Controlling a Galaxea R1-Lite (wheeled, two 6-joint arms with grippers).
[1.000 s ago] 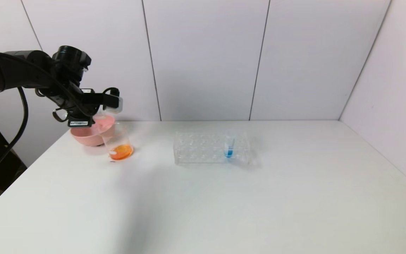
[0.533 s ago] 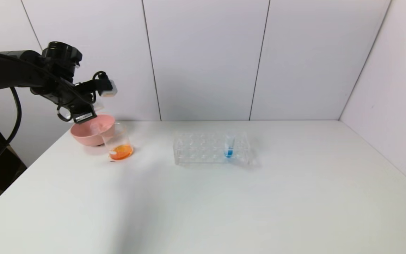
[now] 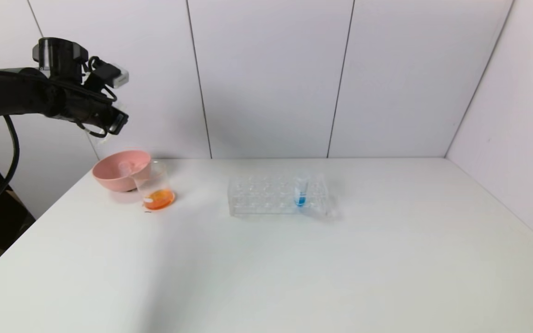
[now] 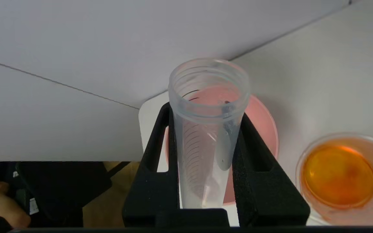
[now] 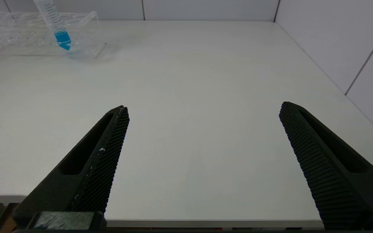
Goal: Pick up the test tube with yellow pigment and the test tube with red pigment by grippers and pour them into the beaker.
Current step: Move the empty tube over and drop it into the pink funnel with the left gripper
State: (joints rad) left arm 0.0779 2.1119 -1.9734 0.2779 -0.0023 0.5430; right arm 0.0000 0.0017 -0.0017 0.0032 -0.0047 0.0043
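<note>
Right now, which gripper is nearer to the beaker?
Left. The left gripper hangs above the pink bowl just beside the beaker, holding an empty tube. The right gripper sits open at the table's near edge, far off.

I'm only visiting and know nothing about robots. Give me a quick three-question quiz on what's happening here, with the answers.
1. True or false: the left gripper has its fingers shut on an empty tube, while the right gripper hangs open over the table.
2. What colour is the liquid in the beaker? A blue, B orange, C green.
3. Fill in: the one tube standing in the rack holds ___ liquid.

Key: 1 true; 2 B; 3 blue.
</note>
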